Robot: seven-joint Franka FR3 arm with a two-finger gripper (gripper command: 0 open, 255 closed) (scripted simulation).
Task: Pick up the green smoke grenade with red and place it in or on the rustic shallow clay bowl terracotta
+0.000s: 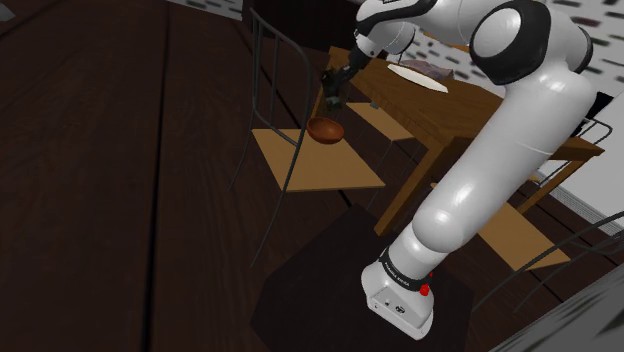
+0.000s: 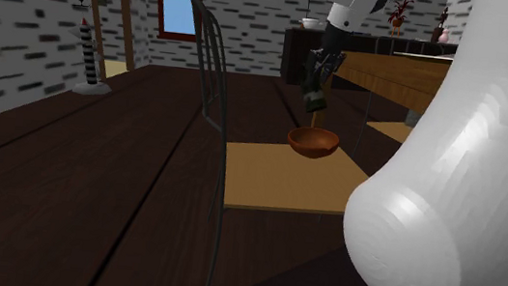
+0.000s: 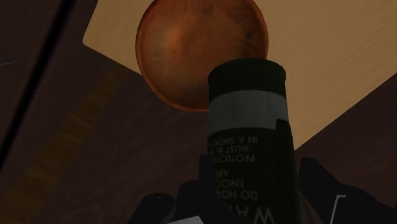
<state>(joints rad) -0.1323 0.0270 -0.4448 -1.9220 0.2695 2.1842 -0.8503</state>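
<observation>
A dark cylindrical smoke grenade (image 3: 249, 137) with a pale band and white lettering is clasped between my black fingers (image 3: 320, 186). My gripper (image 1: 334, 92) is shut on it and hangs just above the bowl. The reddish-brown shallow clay bowl (image 3: 188, 51) sits on the far corner of a tan wooden chair seat (image 1: 320, 168). In the second exterior view the grenade (image 2: 315, 98) points down under the gripper (image 2: 315, 80), a short gap above the bowl (image 2: 312, 140). From the shoulder view the grenade (image 1: 331, 104) sits right over the bowl (image 1: 326, 130).
The chair's thin wire back (image 2: 213, 75) rises at the seat's left side. A wooden table (image 1: 480, 115) with a white plate (image 1: 418, 76) stands beside the chair, and a second chair seat (image 1: 515, 240) is near my stand. Dark plank floor (image 1: 120, 200) surrounds them.
</observation>
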